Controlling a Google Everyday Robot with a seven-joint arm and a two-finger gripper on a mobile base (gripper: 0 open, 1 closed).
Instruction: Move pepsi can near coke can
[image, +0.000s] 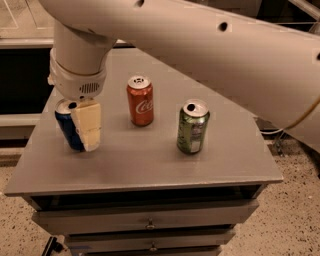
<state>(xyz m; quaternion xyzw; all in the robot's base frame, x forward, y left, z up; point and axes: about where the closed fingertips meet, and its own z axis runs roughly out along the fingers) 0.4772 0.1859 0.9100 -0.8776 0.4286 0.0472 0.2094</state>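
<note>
The dark blue pepsi can (65, 126) is at the left of the grey table (150, 167), standing upright. My gripper (79, 125) comes down from above and is open at it. One cream finger (88, 125) covers the can's right side; the other finger is hidden behind the can. The red coke can (140, 101) stands upright to the right, about a can's width from the gripper.
A green can (193, 127) stands upright right of the coke can. My large white arm (200, 45) crosses the top of the view. The table has drawers (150, 224) below its front edge, and the floor drops away on all sides.
</note>
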